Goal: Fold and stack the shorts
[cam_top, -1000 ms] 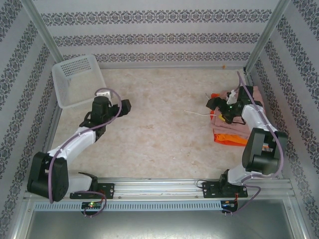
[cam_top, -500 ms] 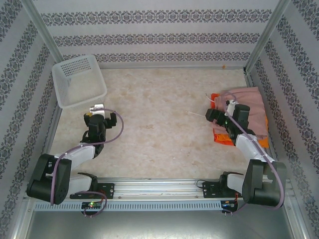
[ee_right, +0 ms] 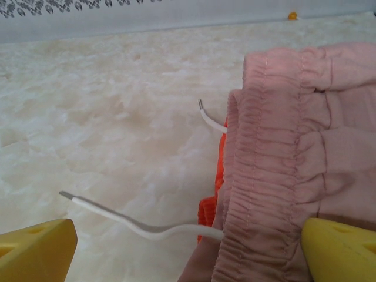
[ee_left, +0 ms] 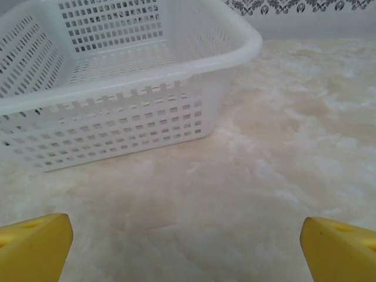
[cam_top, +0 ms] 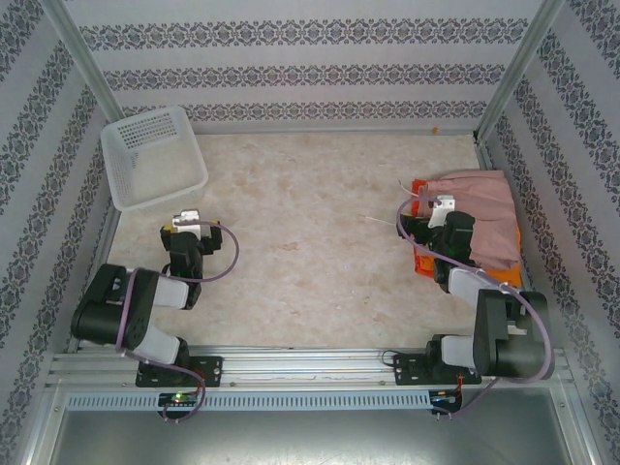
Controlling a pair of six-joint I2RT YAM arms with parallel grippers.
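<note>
White mesh basket (cam_top: 155, 160) on the far-left part of a pale marbled table (cam_top: 300, 262), patterned wallpaper (cam_top: 310, 73) behind

Bright, even, diffuse light washes out the pale tabletop (cam_top: 310, 242) and leaves only faint, soft shadows, while the overhead view is slightly soft with walls (cam_top: 39, 194) splaying outward, and both wrist views blur their near yellow fingertips (ee_left: 35, 247).

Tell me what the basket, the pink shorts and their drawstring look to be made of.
The basket looks like rigid white plastic, slightly glossy, moulded with grid holes. The pink shorts look like soft matte cloth, with gathered waistband and stitch rows. The drawstring seems a thin white cord; fibre unclear.
</note>
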